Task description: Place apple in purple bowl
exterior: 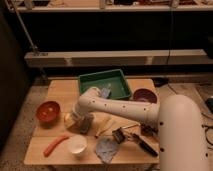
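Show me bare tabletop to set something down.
The wooden table is bare at its back-left corner, between the green plastic tray and the round red-orange bowl. The front is crowded: the gripper hangs beside the small yellow-orange apple, near the white cup.

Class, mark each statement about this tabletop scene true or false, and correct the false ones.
1. The round purple bowl stands to the picture's right of the green plastic tray. True.
2. The small yellow-orange apple lies inside the purple bowl. False: it lies on the wooden table, beside the gripper, which is low over the table right of the round red-orange bowl.
3. The long orange-red stick lies in the green tray. False: it lies on the table beside the small white cup.
4. The red-orange bowl is on the table's picture-left side. True.
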You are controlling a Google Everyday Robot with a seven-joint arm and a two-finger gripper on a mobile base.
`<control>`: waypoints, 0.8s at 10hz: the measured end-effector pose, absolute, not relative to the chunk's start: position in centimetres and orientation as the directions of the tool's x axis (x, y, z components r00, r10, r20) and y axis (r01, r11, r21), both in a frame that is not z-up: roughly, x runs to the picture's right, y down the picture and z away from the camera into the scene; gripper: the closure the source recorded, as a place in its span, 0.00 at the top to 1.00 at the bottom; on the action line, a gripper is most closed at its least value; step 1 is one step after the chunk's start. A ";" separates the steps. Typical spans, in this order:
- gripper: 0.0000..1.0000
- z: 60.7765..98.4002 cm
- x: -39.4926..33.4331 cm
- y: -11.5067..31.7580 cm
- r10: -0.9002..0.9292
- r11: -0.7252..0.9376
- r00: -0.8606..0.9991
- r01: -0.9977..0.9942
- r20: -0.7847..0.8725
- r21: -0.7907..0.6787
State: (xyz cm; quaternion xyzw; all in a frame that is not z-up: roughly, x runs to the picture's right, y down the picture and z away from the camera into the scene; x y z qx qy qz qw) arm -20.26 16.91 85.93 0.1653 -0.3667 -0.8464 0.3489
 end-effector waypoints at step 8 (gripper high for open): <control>0.00 76.1 -21.3 6.5 -0.744 -0.536 -0.652 0.453 -0.146 0.712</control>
